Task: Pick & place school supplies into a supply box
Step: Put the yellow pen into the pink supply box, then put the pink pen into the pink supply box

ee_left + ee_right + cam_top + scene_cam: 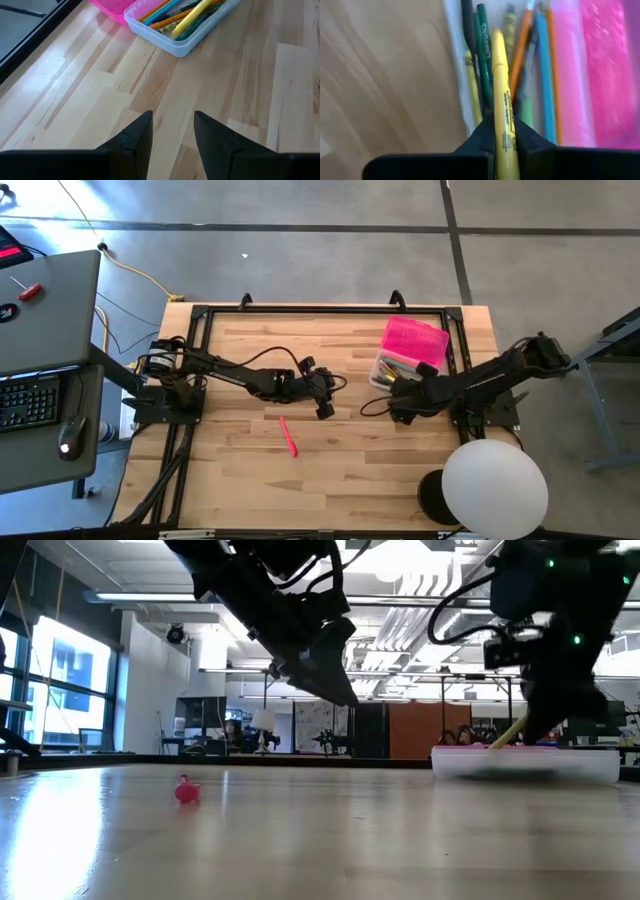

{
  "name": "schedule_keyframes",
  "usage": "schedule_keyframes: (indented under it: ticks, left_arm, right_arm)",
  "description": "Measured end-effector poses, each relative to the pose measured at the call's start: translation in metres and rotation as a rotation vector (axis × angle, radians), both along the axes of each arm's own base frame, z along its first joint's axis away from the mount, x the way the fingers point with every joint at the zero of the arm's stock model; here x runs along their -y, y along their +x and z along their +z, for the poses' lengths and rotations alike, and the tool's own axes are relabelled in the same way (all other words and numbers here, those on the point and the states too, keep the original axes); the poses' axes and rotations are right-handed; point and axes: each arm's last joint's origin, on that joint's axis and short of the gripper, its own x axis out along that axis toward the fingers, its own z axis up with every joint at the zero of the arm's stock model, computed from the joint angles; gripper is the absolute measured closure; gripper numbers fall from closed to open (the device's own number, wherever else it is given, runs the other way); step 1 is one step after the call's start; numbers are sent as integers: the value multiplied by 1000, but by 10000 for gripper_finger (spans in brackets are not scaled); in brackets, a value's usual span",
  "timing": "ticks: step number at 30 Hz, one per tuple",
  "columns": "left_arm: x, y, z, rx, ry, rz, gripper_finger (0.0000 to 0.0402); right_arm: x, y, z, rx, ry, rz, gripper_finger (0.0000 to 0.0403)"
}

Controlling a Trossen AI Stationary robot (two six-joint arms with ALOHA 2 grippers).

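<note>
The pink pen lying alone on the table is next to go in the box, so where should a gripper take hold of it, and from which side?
Probably at mid-length, from straight above. The pink pen lies flat on the bare table, a thin stick with room on both long sides, so the fingers can straddle it crosswise. The open left gripper is nearest; the right gripper holds a yellow marker.

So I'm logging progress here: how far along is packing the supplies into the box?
Mostly done: the supply box already holds several pens and crayons. In hand: the right end effector is shut on a yellow highlighter at the box. Left: one pink-red pen lies on the table, near the open, empty left end effector.
</note>
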Motion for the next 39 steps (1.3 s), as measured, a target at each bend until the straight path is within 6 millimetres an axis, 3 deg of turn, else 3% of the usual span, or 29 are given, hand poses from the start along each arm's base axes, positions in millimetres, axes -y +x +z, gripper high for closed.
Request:
schedule_keyframes:
  ticks: [4,13,17,25,29,35,39]
  left_arm:
    - [0,0,0,0,0,-1,227]
    - [0,0,0,1,-5,0,227]
    - [0,0,0,1,-5,0,227]
    - [0,0,0,1,-5,-1,227]
    - [1,-3,4,-4,-23,-29,227]
    - [1,-14,28,-80,-36,-45,227]
    - [2,-26,48,-178,-69,-80,227]
  right_arm:
    - [5,0,-10,13,-22,40,397]
    - [17,-13,-13,-131,-29,-6,384]
    - [18,-13,-14,-145,49,-14,356]
    - [18,-11,-12,-140,21,19,288]
    - [16,5,2,-79,7,77,274]
    - [15,29,37,12,-87,135,274]
    - [13,51,57,189,-86,166,274]
